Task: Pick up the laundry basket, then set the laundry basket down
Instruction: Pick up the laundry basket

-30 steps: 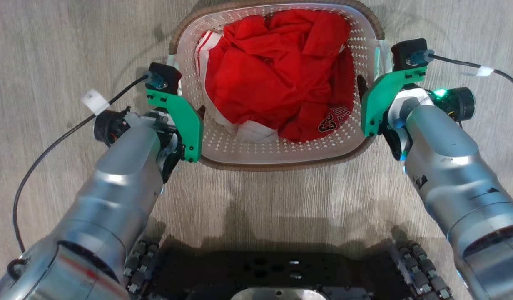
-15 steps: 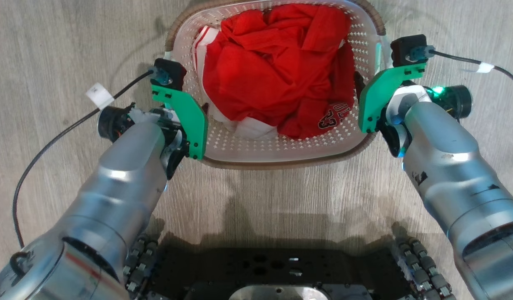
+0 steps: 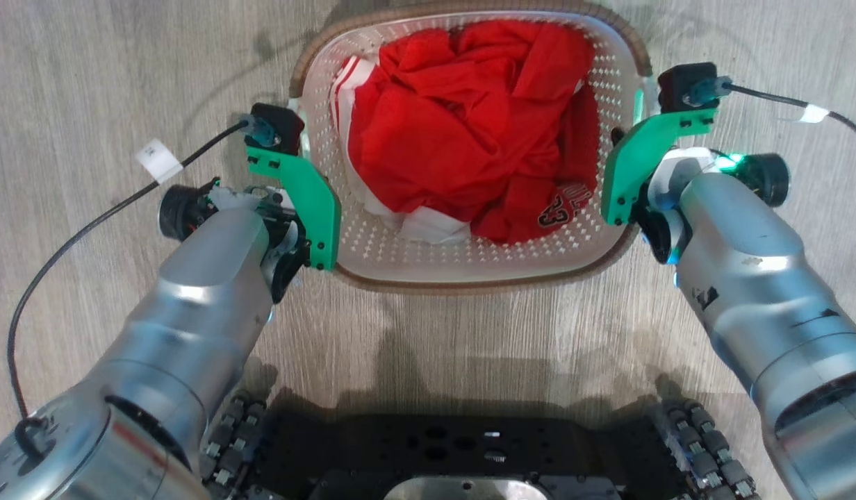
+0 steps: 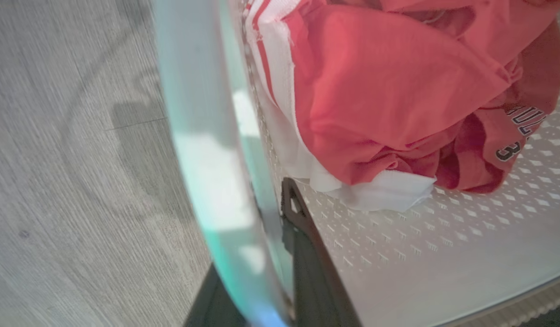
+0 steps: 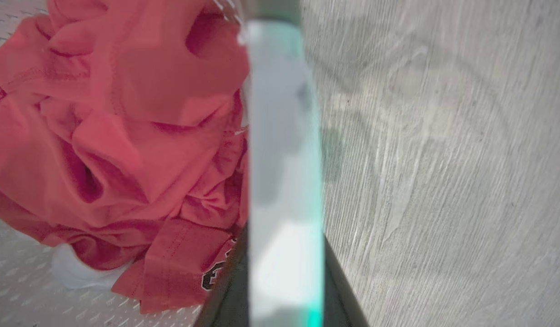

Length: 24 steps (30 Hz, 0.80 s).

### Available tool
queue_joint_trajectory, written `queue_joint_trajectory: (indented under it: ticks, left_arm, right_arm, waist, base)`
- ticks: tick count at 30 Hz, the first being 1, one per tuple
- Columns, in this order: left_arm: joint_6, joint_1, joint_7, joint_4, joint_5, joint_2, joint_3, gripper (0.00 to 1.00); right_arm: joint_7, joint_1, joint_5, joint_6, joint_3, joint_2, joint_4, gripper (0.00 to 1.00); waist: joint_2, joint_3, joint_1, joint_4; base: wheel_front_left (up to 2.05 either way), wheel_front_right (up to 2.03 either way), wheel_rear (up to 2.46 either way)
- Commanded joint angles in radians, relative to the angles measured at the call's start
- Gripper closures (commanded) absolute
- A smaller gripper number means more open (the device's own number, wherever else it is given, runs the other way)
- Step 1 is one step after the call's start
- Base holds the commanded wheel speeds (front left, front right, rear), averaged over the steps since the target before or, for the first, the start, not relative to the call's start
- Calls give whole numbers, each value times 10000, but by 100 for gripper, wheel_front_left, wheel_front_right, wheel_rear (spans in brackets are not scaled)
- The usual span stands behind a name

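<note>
Your left gripper (image 3: 317,184) sits at the left side of the laundry basket (image 3: 470,285), your right gripper (image 3: 622,140) at its right side; crumpled red clothes (image 3: 463,132) lie inside, wood floor (image 3: 87,69) beneath

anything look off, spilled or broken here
Nothing stands out. The white perforated plastic laundry basket with a brown woven-look rim looks intact, crumpled red and white clothes lie inside it, and the left gripper and right gripper each straddle a side handle.

Pale grey wood-grain floor (image 3: 80,62), evenly lit, with soft shadows across it.
</note>
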Motion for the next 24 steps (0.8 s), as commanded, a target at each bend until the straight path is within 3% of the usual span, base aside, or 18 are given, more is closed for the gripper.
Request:
queue_joint_trajectory:
  ticks: [1,17,24]
  left_arm:
    - [-120,9,-81,-90,46,156,-84,100]
    - [-453,434,1330,-49,-441,156,-1329,100]
    - [-470,734,1432,-6,-631,156,-1703,100]
  right_arm:
    - [109,455,15,71,328,304,-92,100]
    - [2272,874,1062,71,969,304,251,100]
    - [2445,1438,1626,71,1115,304,55,100]
  waist:
    - [0,-54,0,-9]
    - [0,-1873,0,-33]
    - [0,-3238,0,-15]
  base:
    - [0,0,0]
    - [0,0,0]
    - [0,0,0]
